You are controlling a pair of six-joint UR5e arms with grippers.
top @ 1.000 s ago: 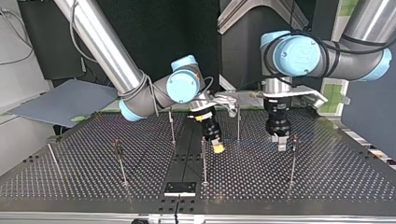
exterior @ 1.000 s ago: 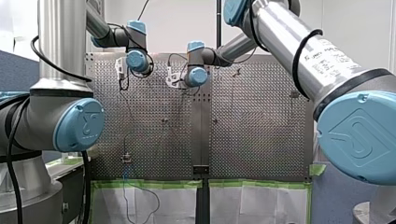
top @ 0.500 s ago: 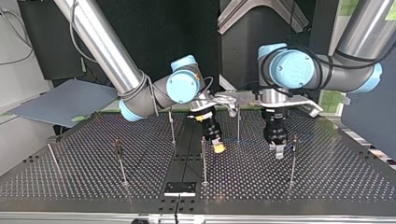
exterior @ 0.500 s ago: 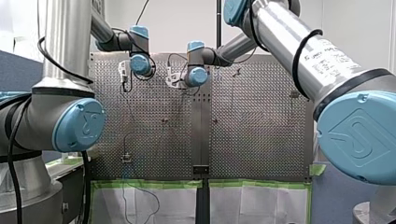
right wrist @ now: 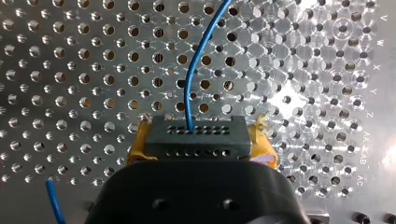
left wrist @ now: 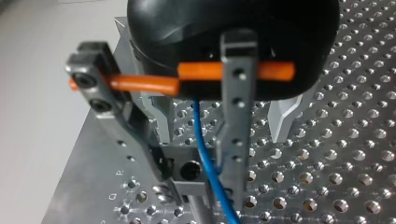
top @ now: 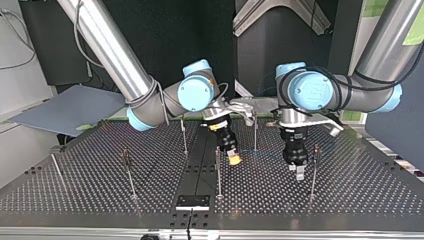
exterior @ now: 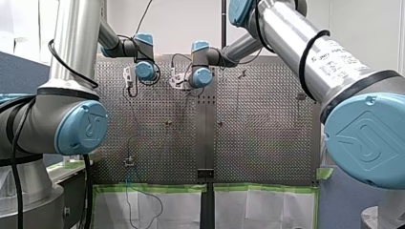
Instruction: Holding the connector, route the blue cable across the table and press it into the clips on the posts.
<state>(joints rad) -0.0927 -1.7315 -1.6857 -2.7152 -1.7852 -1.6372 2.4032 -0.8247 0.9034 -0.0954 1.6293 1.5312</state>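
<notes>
My right pincer is clamped on the connector: the yellow pads press on the two short ends of the dark block. The block's long axis runs across from pad to pad. Its face with the rows of small holes is turned toward the wrist camera. The blue cable leaves the middle of that face, runs on ahead above the perforated desk and bends gently to one side farther out. In the top view this pincer hangs low near the desk's middle strip, tilted toward the near side, just right of a thin post.

My left pincer points straight down, well to the right of the other, and in that view it stands just left of another post. In the left wrist view the cable drops out from under the black pincer body and slants down toward the desk. An orange tube crosses the body. I cannot tell whether this pincer pinches the cable or merely lets it pass.
</notes>
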